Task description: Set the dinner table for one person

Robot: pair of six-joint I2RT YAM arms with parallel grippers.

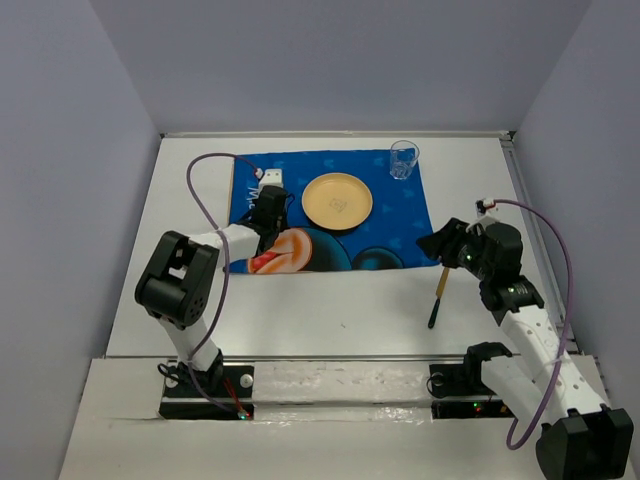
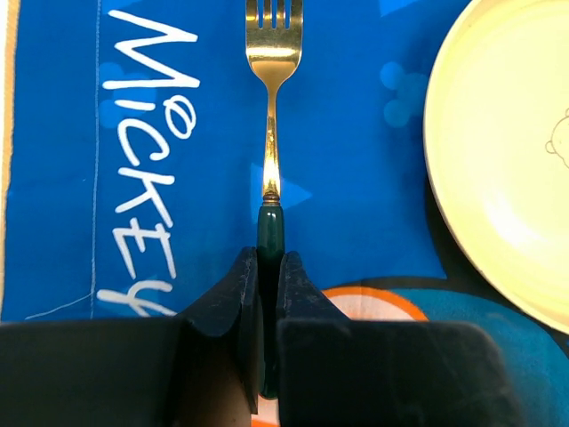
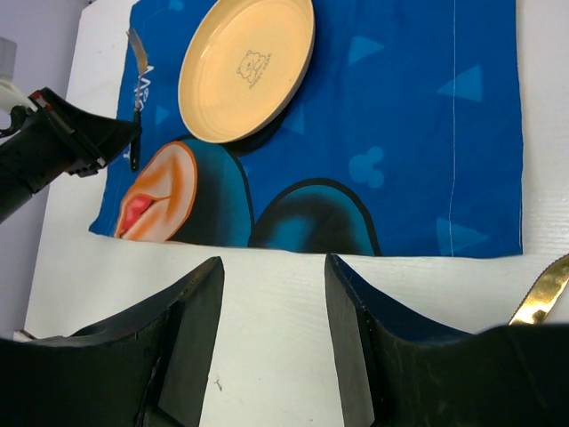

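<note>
Dinner table (image 1: 330,320) lies under both arms; left gripper (image 2: 269,258) clamps the fork (image 2: 273,133) handle left of the plate (image 2: 507,151) over the mat (image 2: 356,133), so set it flat and straight before letting go; right gripper (image 3: 274,267) gapes empty.

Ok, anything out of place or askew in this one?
Only the knife: it lies slanted on the bare dinner table, off the blue mat by its near right corner, while plate and glass sit on the mat.

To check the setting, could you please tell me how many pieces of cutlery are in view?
2. The fork is over the blue mat left of the plate, handle clamped in the left gripper; the knife lies on the table by the right gripper.
</note>
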